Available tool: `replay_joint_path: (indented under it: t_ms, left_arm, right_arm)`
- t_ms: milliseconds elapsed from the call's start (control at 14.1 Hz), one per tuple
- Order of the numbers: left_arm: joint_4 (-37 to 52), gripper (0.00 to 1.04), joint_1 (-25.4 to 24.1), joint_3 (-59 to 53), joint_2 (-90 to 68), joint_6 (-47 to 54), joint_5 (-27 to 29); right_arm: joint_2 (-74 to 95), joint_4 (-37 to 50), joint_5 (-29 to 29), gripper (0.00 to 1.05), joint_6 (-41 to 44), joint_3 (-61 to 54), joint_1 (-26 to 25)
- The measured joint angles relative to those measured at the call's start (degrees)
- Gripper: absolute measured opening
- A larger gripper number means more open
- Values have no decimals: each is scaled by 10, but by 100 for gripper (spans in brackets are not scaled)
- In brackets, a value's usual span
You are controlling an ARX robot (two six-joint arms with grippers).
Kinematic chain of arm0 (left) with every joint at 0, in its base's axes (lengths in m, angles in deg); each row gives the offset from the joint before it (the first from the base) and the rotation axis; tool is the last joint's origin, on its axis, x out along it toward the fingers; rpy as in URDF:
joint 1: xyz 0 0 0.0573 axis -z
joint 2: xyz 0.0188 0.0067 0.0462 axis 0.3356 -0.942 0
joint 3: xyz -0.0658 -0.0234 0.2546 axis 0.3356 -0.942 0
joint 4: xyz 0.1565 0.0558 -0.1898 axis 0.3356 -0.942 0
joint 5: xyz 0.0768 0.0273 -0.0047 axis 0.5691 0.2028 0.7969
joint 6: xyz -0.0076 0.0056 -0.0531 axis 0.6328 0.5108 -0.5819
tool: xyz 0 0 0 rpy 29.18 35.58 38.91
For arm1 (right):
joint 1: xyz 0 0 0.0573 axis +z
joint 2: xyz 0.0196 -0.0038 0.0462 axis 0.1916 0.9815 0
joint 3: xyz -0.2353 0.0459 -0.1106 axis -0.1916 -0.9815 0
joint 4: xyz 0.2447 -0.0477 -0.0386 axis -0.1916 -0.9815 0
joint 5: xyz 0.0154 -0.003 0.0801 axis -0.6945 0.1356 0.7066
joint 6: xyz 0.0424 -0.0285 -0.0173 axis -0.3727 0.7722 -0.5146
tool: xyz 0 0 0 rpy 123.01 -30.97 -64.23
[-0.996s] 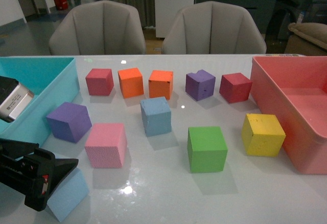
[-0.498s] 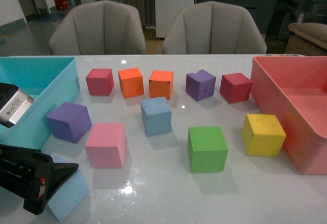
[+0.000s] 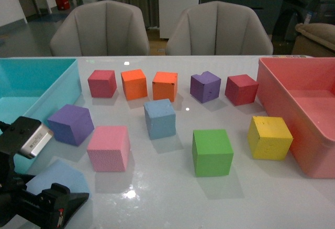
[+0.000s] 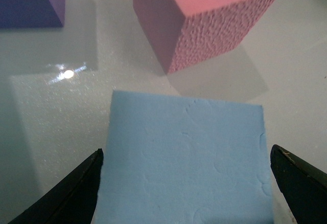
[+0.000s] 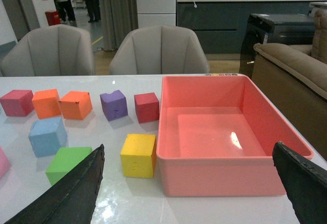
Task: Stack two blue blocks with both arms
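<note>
Our left end effector straddles the near blue block on the counter, jaws spread and not yet gripping, apparently poised to lift it. The other blue block sits mid-counter. Our right end effector hangs wide, empty.

Eleven cubes, two bins, two chairs

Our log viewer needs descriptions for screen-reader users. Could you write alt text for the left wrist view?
A pale blue foam block fills the foreground, sitting between the left gripper's two open black fingers. Beyond it on the glossy pale table stand a pink cube with a pitted face and, partly cut off, a purple cube.
</note>
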Motion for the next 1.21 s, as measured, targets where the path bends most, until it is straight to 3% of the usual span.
replay_joint_path:
  t_ms: [214,356,569,854,1210]
  left_arm:
    - [15,98,2,3,-31,0,13]
    - [14,74,6,4,-28,-3,15]
    - [-1,56,14,-7,20,-13,10]
    - [-77,51,57,33,100,-36,33]
    - [-197,50,186,281,6,-122,154]
  right_arm:
    - [0,0,0,98,0,0,0]
    - [0,0,0,98,0,0,0]
    - [0,0,0,98,0,0,0]
    - [0,0,0,98,0,0,0]
    - [0,0,0,98,0,0,0]
